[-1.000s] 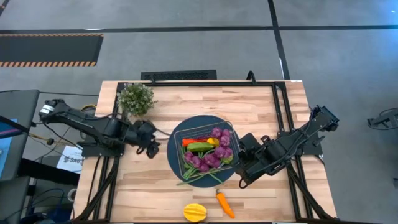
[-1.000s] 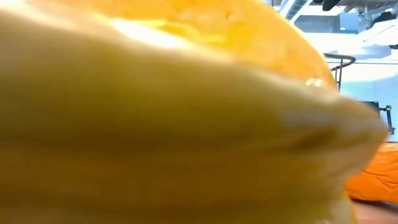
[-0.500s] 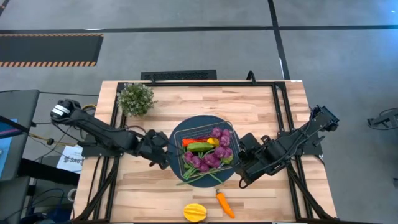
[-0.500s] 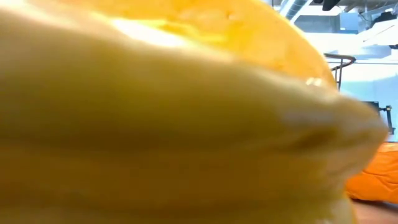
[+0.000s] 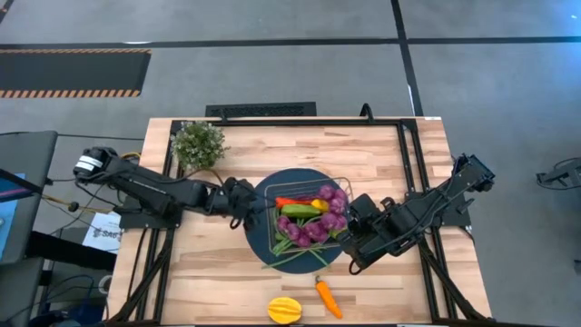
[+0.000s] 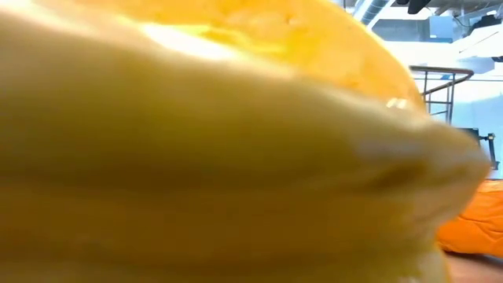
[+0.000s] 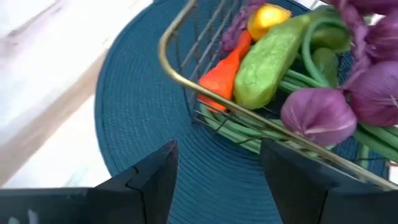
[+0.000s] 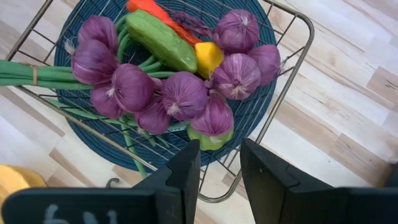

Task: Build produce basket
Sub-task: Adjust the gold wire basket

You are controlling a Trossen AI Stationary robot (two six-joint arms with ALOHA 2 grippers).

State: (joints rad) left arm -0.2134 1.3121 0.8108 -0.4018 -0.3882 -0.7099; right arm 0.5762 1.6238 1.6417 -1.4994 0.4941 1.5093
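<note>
Basket (image 5: 306,216) sits on dark blue round mat (image 5: 263,238) mid worktop (image 5: 381,154), between both grippers. Left gripper (image 5: 247,205) is just beside the basket's left rim, fingers (image 7: 149,180) spread and holding nothing; in left wrist view the rim corner lies right ahead of the gap between the fingers, over the mat. Right gripper (image 5: 352,238) is just beside the basket's right side, fingers (image 8: 180,174) parted, empty; in right wrist view the basket's near corner is just ahead of them. Inside basket: purple onion string (image 8: 180,93), green cucumber (image 8: 160,40), orange carrot (image 7: 219,73), small yellow lemon (image 8: 208,56), green bean bundle (image 8: 25,73) poking out through the side. Outside, near the worktop's front edge, well apart from both grippers: yellow ribbed fruit (image 5: 284,311) and a second carrot (image 5: 328,298) just beside it. Ribbed fruit fills nearly the whole low view. Potted plant (image 5: 199,143) stands at the back left, behind the left arm.
</note>
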